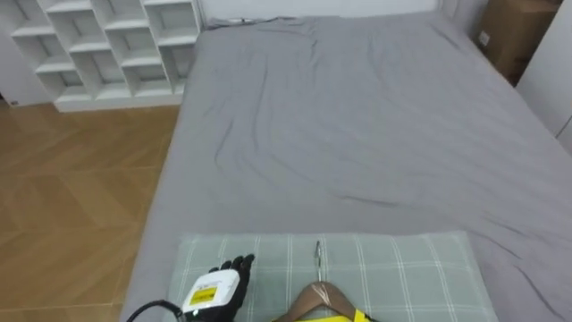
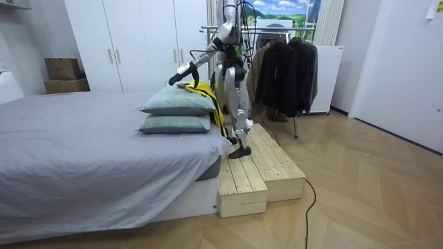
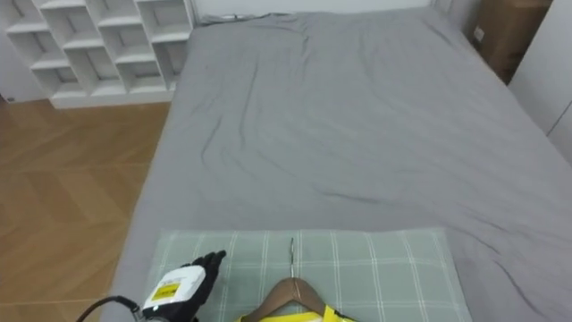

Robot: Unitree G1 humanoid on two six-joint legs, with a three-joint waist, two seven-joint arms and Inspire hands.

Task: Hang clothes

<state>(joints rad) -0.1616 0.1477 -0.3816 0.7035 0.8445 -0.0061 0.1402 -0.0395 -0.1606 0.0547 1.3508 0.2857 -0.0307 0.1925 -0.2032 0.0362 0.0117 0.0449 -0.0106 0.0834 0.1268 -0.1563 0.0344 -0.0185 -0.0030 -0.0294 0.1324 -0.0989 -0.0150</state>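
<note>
A wooden hanger (image 1: 323,296) with a metal hook (image 1: 316,251) lies on a grey-green checked pillow (image 1: 411,268) at the foot of the bed. A yellow garment (image 1: 337,316) is on the hanger, mostly cut off by the picture's lower edge. My left hand (image 1: 217,290) hovers over the pillow's left part, a short way left of the hanger and apart from it, its dark fingers relaxed and holding nothing. In the room view I stand on a wooden platform (image 2: 257,173) at the bed's foot, with the left hand (image 2: 178,75) stretched out over two stacked pillows (image 2: 178,104) and the yellow garment (image 2: 202,90).
The grey bed (image 1: 357,116) stretches ahead. A white cube shelf (image 1: 107,49) stands beyond wooden floor on the left, a cardboard box (image 1: 514,31) at the far right. A clothes rack with dark clothes (image 2: 284,66) stands behind me, near white wardrobes (image 2: 138,41).
</note>
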